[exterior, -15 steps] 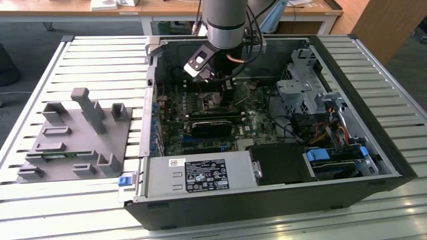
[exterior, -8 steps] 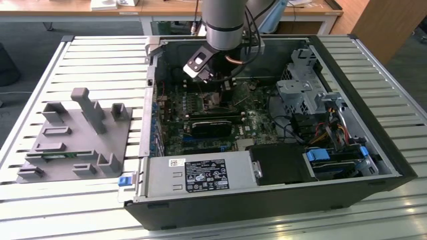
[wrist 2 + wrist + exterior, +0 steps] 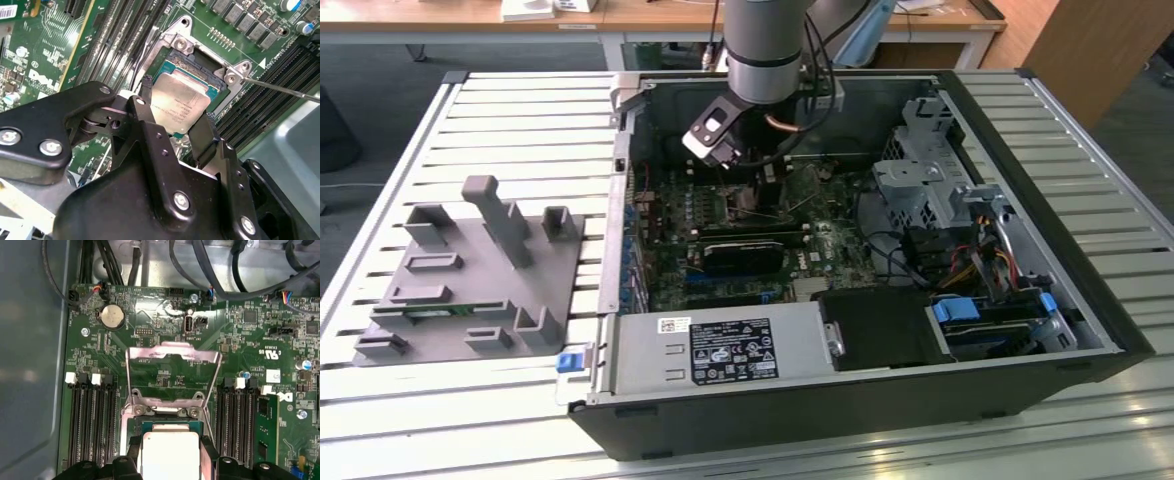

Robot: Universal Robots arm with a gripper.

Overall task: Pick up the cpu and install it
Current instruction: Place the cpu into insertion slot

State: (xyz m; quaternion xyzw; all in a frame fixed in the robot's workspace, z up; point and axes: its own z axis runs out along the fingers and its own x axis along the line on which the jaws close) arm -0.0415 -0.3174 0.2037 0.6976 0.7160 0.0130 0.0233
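The cpu, a flat square chip with a shiny silver top, sits between my gripper's two black fingers, which press on two opposite edges. It is held level right over the open socket on the green motherboard; I cannot tell whether it touches the socket bed. In the first wrist view the cpu lies just below the raised metal load plate, with the gripper around it. In the exterior view the gripper reaches down into the open computer case.
Black memory slots flank the socket, and a green memory stick stands in one. A thin metal lever juts out by the socket. In the exterior view a grey parts fixture lies left of the case, with the power supply and drive cage inside.
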